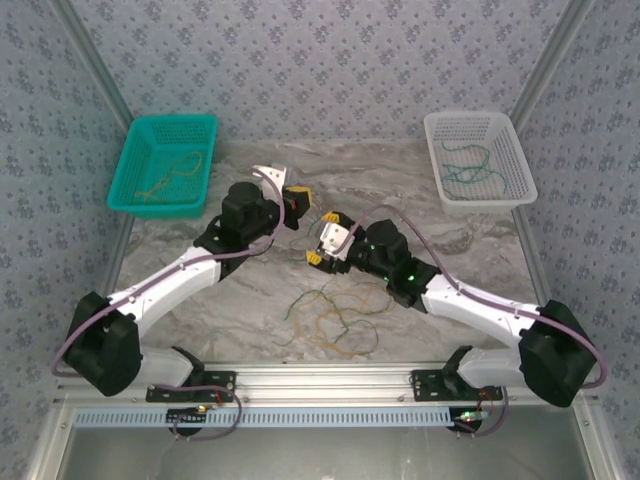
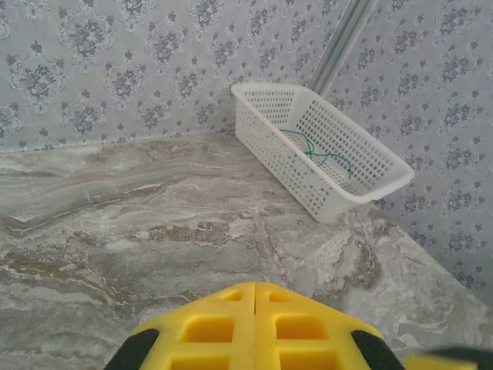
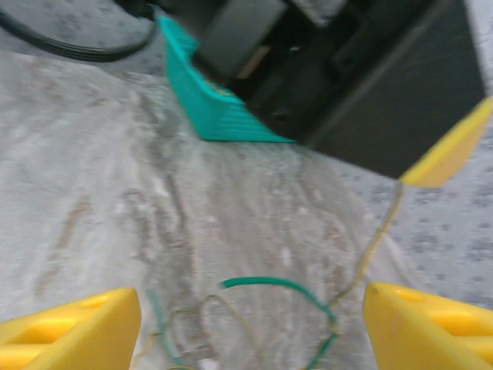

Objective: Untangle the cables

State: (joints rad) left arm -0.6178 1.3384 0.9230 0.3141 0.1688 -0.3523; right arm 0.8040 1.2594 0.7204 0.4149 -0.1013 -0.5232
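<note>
On the marble-patterned table (image 1: pixel 250 290), a loose tangle of cables (image 1: pixel 330 318) in dark green and orange-tan lies close to the near edge, about midway along it and between the two arm bases. The right claw (image 1: pixel 322 247) hangs just beyond the far side of that tangle, toward the middle of the table. In the right wrist view the right claw (image 3: pixel 250 324) is spread wide, its yellow fingers (image 3: pixel 69 327) well apart with nothing between them. A curved green strand (image 3: pixel 269 283) hangs in the air ahead of the gap. An orange-tan strand (image 3: pixel 377 239) rises from the tangle in a nearly straight line up to a yellow fingertip (image 3: pixel 451 150) at the upper right, though the view is blurred. The left claw (image 1: pixel 292 203) sits just beside the right one, a little nearer the far edge. Seen from its own wrist, the left claw (image 2: pixel 254 297) has its two yellow fingers pressed flat together, and it appears to pinch that orange-tan strand. A teal basket (image 1: pixel 172 121) stands at the far left corner with orange-tan cables (image 1: pixel 170 175) inside it. A white basket (image 1: pixel 470 118) stands at the far right corner holding green cables (image 1: pixel 468 170). The left wrist view shows the white basket (image 2: pixel 285 162) against the patterned wall, with a green cable (image 2: pixel 312 148) on its floor.
</note>
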